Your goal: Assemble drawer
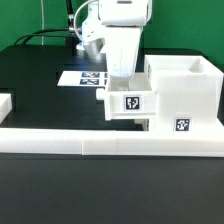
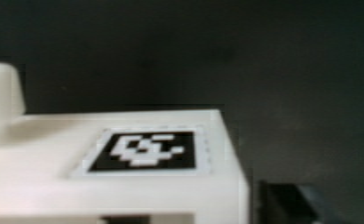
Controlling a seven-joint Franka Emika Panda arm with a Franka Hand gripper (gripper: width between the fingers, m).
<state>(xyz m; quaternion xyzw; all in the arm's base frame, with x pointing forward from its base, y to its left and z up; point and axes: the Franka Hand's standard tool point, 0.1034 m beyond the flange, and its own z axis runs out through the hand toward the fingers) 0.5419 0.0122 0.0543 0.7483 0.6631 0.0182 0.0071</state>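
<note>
One tray (image 1: pixel 130 102) sits against the casing (image 1: pixel 182 92) under the gripper (image 1: pixel 122 72) — we can't tell its contents.

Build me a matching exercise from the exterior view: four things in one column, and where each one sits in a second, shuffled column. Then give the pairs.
Things
1. casing
2. tray
3. marker board
4. border rail

Places
A. flat on the black table, in front of the arm's base
B. along the table's front edge
C. at the exterior view's right, tall and open on top
D. under the arm's white wrist, touching the casing's side

Pairs: 1-C, 2-D, 3-A, 4-B
</note>
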